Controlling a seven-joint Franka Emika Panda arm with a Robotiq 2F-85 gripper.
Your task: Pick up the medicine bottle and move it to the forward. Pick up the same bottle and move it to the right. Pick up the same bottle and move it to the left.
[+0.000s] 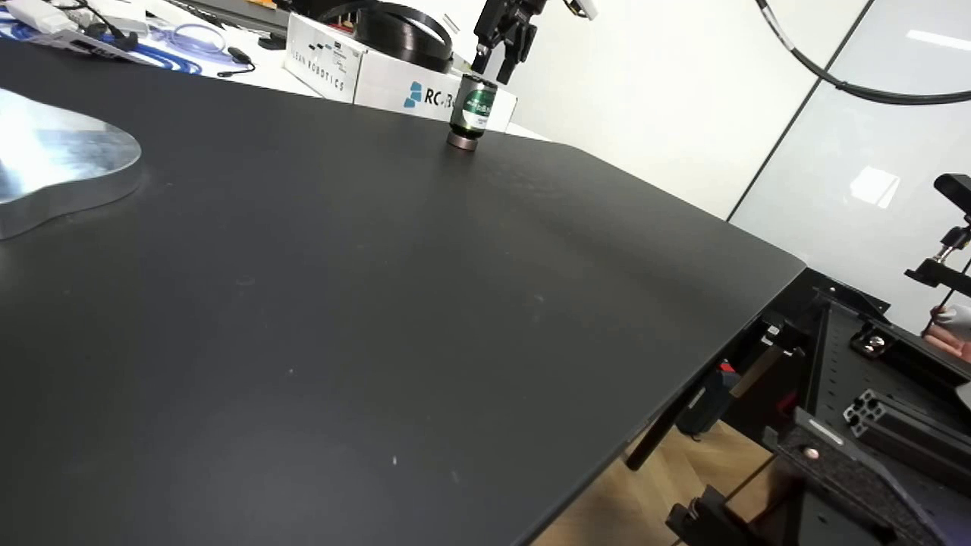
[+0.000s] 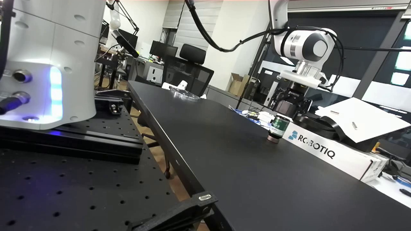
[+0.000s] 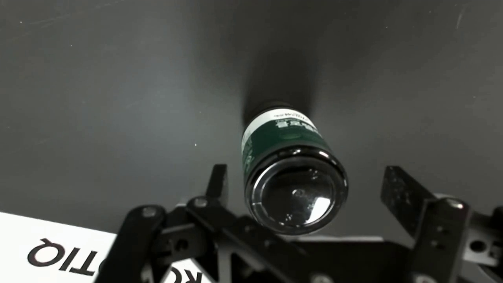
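The medicine bottle, small and dark with a green and white label, stands upside down on its brown cap on the dark table. It shows in both exterior views (image 1: pixel 476 106) (image 2: pixel 278 126) and in the wrist view (image 3: pixel 285 135), where its round base faces the camera. My gripper (image 1: pixel 491 72) is open just above the bottle, pointing down at it. In the wrist view the gripper's fingers (image 3: pixel 305 171) stand apart on either side of the bottle's base. A gap shows on both sides, wider on the right. The gripper (image 2: pixel 287 110) also shows above the bottle in an exterior view.
A white Robotiq box (image 1: pixel 410 87) (image 2: pixel 321 154) stands just beyond the bottle along the table's edge; it also shows in the wrist view (image 3: pixel 63 251). Black curled material (image 1: pixel 402 34) lies on it. A shiny silver plate (image 1: pixel 68 144) is on the table.
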